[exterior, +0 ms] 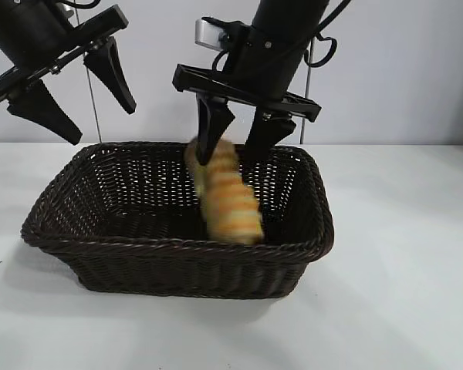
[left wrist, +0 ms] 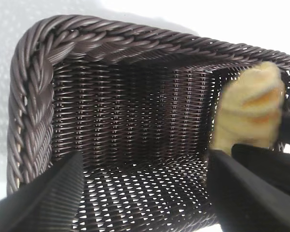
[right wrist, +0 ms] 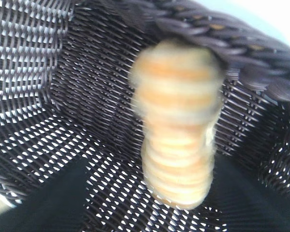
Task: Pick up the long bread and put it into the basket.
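Note:
The long bread (exterior: 225, 196), golden-yellow with orange stripes, lies tilted inside the dark woven basket (exterior: 177, 248), its low end at the near wall. It looks motion-blurred. My right gripper (exterior: 231, 154) hangs over the basket with its fingers spread either side of the bread's upper end, not clamping it. The right wrist view shows the blurred bread (right wrist: 179, 121) between and beyond the open gripper (right wrist: 150, 212), against the basket wall (right wrist: 241, 53). My left gripper (exterior: 99, 119) is open and empty, raised above the basket's far left corner. Its view shows the basket (left wrist: 34, 96) and the bread (left wrist: 251, 111).
The basket stands on a white tabletop (exterior: 401, 270) with a pale wall behind. Bare table lies to the right and in front of the basket. The right arm's dark fingers (left wrist: 280, 164) show beside the bread in the left wrist view.

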Motion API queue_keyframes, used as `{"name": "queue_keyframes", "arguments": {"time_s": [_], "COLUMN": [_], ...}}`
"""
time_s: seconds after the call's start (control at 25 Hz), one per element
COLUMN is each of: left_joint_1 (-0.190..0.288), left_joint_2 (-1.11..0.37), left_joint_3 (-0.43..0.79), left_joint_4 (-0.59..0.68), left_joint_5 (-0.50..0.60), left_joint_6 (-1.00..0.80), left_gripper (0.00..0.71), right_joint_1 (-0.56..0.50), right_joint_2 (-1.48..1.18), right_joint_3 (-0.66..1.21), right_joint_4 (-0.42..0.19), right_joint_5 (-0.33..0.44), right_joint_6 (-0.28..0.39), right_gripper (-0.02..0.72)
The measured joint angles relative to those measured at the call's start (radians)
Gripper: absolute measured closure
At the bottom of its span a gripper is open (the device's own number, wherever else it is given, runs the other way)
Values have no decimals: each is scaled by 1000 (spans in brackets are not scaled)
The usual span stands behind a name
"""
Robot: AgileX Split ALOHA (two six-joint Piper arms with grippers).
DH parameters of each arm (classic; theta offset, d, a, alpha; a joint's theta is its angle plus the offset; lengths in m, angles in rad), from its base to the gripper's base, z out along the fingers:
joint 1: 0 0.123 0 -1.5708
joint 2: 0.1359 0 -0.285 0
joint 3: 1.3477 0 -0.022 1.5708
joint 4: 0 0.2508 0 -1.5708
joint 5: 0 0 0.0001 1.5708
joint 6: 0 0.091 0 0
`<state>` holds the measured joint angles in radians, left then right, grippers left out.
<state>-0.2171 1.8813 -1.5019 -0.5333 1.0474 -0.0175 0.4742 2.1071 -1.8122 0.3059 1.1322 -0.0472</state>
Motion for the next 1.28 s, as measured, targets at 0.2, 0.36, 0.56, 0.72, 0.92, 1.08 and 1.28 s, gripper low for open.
{"name": "queue_keyframes", "arguments": {"time_s": [0.2, 0.36, 0.56, 0.72, 0.92, 1.08, 1.28], "left_joint_1": [0, 0, 0, 0, 0, 0, 0], "left_joint_2": [0, 0, 0, 0, 0, 0, 0], "left_joint_3": [0, 0, 0, 0, 0, 0, 0], "left_joint_4": [0, 0, 0, 1, 2, 2, 2], "left_joint_5": [0, 0, 1, 6, 9, 12, 12], "left_joint_6": [0, 0, 0, 0, 0, 0, 0], "left_gripper": [192, 192, 192, 192, 192, 192, 192], "right_joint_1": [-15, -61, -116, -149, -176, -176, -175], "right_joint_2": [-35, -65, -72, -85, -95, -95, -95], "right_joint_3": [0, -17, -77, -116, -122, -120, -120], "right_joint_4": [12, 57, 88, 91, 91, 92, 92], "right_joint_5": [8, 57, 87, 97, 100, 102, 102], "right_joint_6": [-24, -52, -70, -70, -66, -66, -66], "right_gripper": [111, 105, 104, 104, 104, 104, 104]}}
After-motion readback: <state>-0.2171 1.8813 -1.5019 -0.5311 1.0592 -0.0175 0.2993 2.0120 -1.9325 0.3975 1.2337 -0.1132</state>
